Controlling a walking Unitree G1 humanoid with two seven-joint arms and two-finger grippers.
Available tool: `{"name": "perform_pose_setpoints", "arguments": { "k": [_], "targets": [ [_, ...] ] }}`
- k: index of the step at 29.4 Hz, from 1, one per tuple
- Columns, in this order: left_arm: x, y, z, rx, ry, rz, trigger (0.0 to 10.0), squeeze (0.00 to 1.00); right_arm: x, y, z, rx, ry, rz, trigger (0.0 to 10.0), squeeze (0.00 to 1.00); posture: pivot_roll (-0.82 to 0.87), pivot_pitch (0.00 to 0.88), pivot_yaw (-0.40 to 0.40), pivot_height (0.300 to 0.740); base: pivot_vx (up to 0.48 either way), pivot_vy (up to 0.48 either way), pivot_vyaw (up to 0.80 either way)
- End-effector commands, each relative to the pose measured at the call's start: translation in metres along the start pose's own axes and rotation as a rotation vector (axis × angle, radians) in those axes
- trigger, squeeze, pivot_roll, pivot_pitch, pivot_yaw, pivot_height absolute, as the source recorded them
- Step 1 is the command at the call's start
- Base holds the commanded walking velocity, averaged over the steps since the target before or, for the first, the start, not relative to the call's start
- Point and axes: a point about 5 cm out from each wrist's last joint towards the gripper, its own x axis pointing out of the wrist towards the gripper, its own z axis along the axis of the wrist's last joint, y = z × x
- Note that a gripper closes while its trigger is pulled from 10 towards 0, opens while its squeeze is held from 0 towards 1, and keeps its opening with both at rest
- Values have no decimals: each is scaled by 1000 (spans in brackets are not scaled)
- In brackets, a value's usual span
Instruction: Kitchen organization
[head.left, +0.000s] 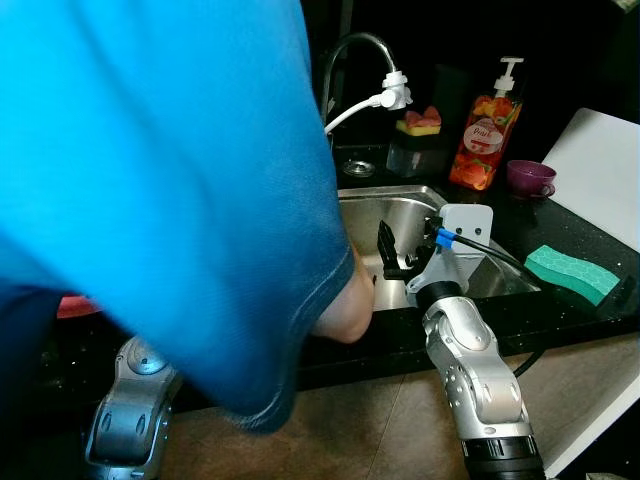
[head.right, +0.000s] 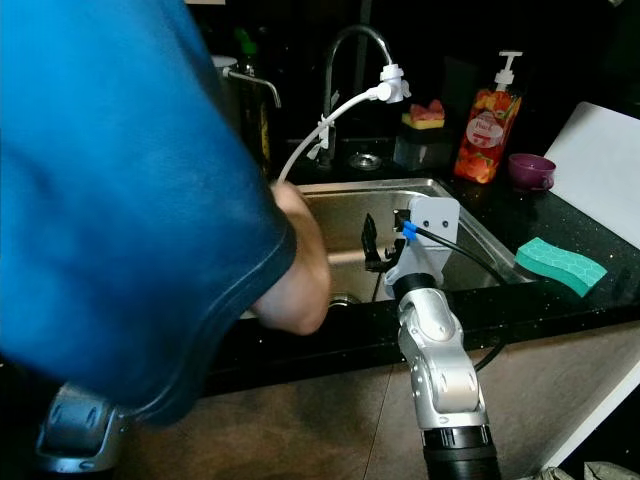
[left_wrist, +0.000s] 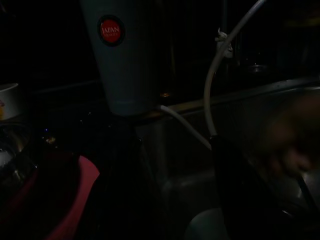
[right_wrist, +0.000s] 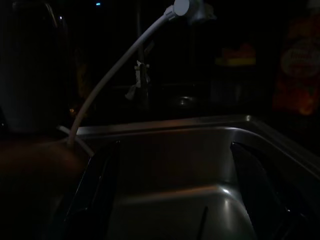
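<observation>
Over steel sink (head.right: 470, 235): right gripper (head.right: 372, 245) reaching out level above basin, jaws parted, gripping nothing; person's blue sleeve (head.right: 120, 180) leaning across; sponge (head.right: 560, 264) lying on table.

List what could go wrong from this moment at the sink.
1. A person's arm in a blue sleeve reaches into the sink close beside the right tool, whose fingers stand apart over the basin; any forward move could strike the arm.
2. The white hose from the faucet hangs across the basin and might snag.
3. The sleeve hides much of the head views, so the left tool works nearly unseen.
</observation>
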Motion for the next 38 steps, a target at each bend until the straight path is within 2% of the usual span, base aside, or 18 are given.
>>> {"name": "perform_pose_setpoints", "arguments": {
  "k": [1, 16, 38],
  "targets": [
    [2, -2, 2, -4, -18, -3, 10000, 0, 1, 0, 2, -2, -12, 2, 10000, 0, 77, 37, -48, 740, 0, 0, 0],
    [3, -1, 2, -1, -24, -3, 10000, 0, 3, 2, 3, -2, -18, 11, 10000, 0, 86, 6, -46, 740, 0, 0, 0],
    [3, -1, 2, -6, -26, 0, 10000, 0, 2, 1, 2, -3, -15, 9, 10000, 0, 78, 25, -48, 740, 0, 0, 0]
  ]
}}
